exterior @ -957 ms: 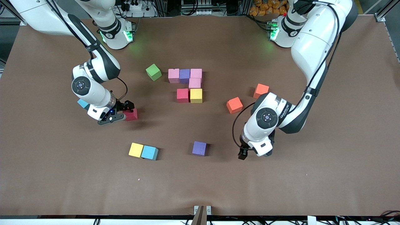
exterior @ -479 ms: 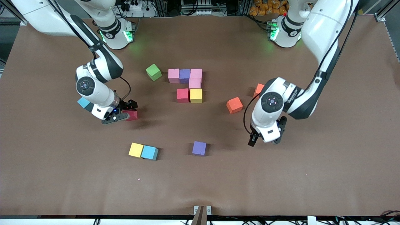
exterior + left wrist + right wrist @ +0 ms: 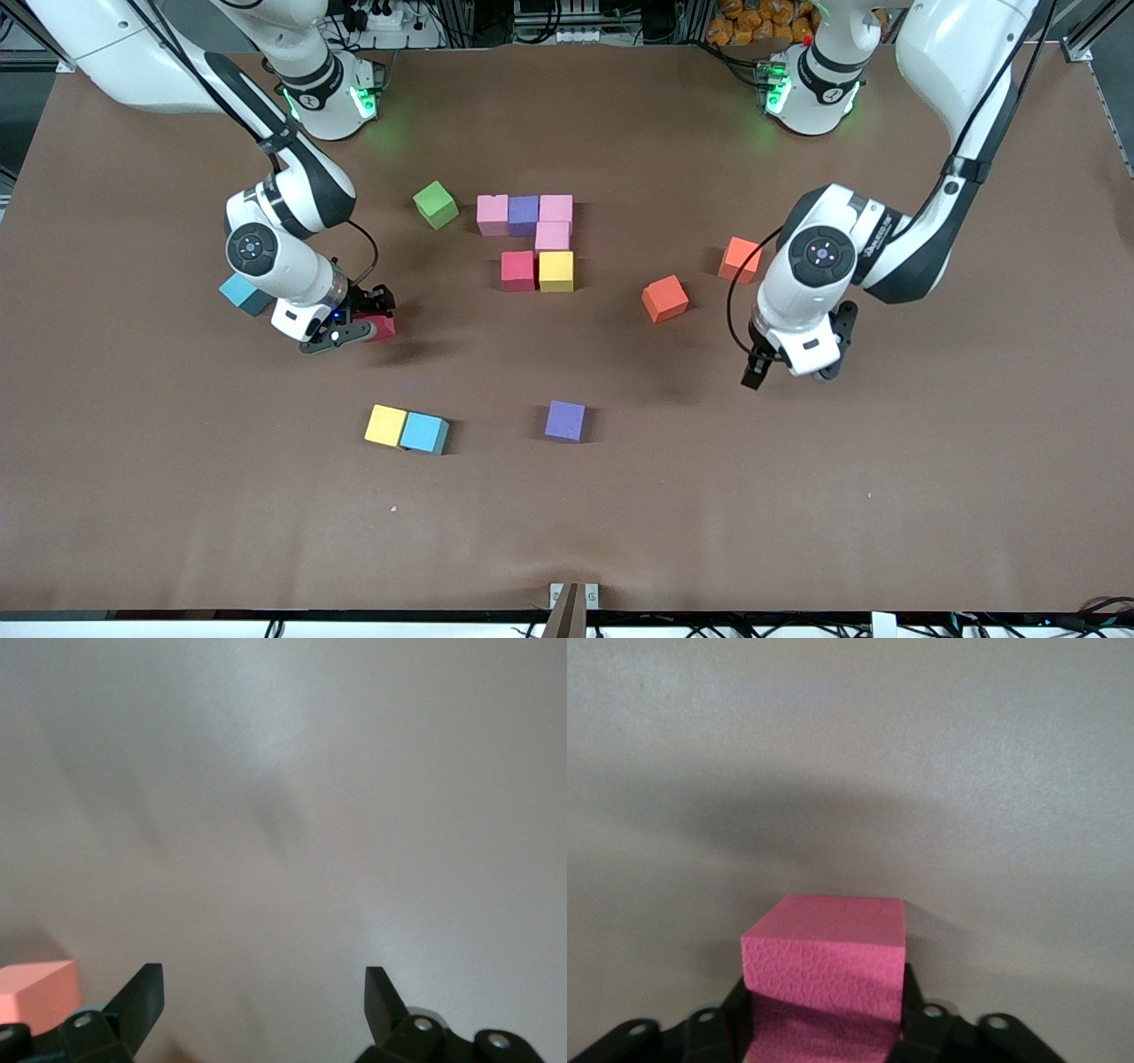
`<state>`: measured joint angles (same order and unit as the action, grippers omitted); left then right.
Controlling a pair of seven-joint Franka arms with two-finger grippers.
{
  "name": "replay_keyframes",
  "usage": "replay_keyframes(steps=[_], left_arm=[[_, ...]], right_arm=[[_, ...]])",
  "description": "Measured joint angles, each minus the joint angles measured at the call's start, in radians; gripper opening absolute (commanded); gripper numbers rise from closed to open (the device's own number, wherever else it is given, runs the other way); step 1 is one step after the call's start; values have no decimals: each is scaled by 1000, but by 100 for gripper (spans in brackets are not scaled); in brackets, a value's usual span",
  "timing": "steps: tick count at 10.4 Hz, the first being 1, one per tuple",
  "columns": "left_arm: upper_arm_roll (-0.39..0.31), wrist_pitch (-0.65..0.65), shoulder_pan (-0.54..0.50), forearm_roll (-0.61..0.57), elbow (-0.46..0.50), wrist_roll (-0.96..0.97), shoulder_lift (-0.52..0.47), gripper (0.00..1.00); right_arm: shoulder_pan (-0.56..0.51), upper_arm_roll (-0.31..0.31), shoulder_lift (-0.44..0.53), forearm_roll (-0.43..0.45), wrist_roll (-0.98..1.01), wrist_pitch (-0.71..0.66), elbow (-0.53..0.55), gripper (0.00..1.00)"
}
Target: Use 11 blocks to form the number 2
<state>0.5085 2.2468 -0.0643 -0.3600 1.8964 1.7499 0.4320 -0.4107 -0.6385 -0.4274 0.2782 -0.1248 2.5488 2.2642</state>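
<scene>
The partial number 2 lies mid-table: pink (image 3: 492, 214), purple (image 3: 524, 214) and pink (image 3: 555, 209) blocks in a row, a pink (image 3: 552, 237) under them, then red (image 3: 518, 270) and yellow (image 3: 556, 271). My right gripper (image 3: 368, 316) is closing on a red block (image 3: 382, 329), pink-red in the right wrist view (image 3: 824, 948), low over the table toward the right arm's end. My left gripper (image 3: 787, 372) is open and empty (image 3: 264, 992), over bare table near two orange blocks (image 3: 665, 298) (image 3: 740, 259). One orange block's corner shows in the left wrist view (image 3: 35, 992).
A yellow block (image 3: 386, 425) touches a light blue one (image 3: 423, 433) nearer the front camera. A loose purple block (image 3: 565, 421) lies beside them. A green cube (image 3: 436, 205) sits beside the figure's top row. Another blue block (image 3: 244, 294) lies by the right arm's wrist.
My left gripper has moved away from the loose purple block toward the orange blocks and the left arm's end. My right gripper has shifted slightly toward the figure with the red block.
</scene>
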Motion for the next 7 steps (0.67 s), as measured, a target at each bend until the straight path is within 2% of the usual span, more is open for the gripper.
replay_keyframes(steps=[2, 5, 6, 7], left_arm=[[88, 0, -47, 0, 39, -29, -11, 100], [148, 0, -48, 0, 53, -136, -12, 100], [161, 0, -48, 0, 63, -180, -12, 100], [172, 0, -48, 0, 77, -221, -12, 100]], right_arm=[[36, -1, 6, 3, 84, 0, -20, 10], [111, -4, 25, 15, 339, -7, -57, 13], [155, -6, 29, 16, 421, -27, -74, 18], [209, -7, 30, 16, 462, -52, -86, 18]])
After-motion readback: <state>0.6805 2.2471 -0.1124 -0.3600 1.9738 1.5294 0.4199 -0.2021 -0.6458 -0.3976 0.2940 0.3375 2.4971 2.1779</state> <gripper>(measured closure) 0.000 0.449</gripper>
